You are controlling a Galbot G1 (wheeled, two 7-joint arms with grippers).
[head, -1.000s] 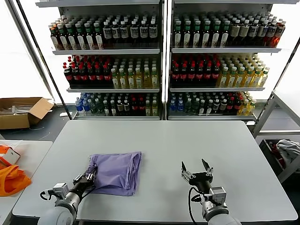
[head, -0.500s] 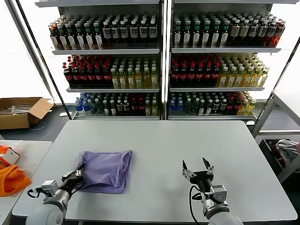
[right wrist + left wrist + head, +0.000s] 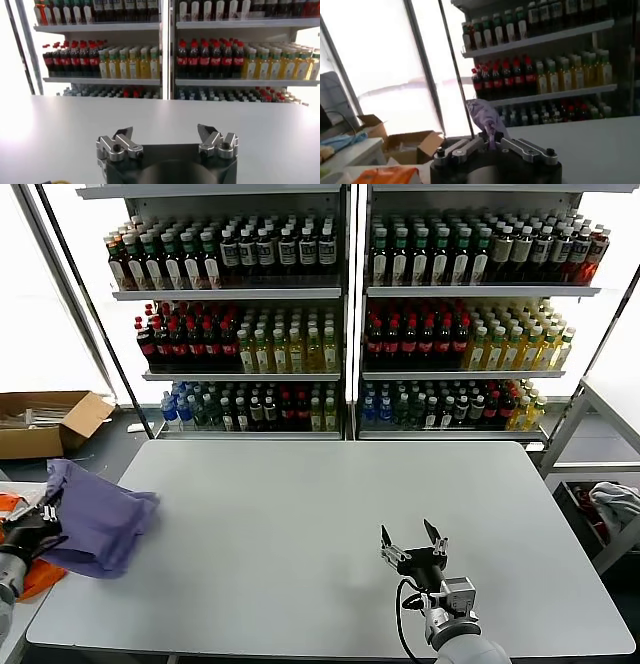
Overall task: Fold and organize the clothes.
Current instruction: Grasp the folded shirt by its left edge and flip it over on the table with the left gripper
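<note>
The left gripper (image 3: 35, 524), jaws clenched on the purple T-shirt (image 3: 98, 524), held it bunched over the bench's (image 3: 330, 524) left edge, apparently clear of the surface, while the right gripper (image 3: 411, 546) waited well apart, jaws released.

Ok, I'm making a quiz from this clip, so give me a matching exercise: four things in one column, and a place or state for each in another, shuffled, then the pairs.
Things:
1. purple T-shirt
2. left gripper
3. right gripper
4. orange bag

Places or states:
A. open, holding nothing, above the grey table
B. lying beyond the table's left edge, partly under the hanging fabric
C. bunched and lifted, hanging at the table's left edge
D. shut on fabric

Pairs: 1-C, 2-D, 3-A, 4-B
</note>
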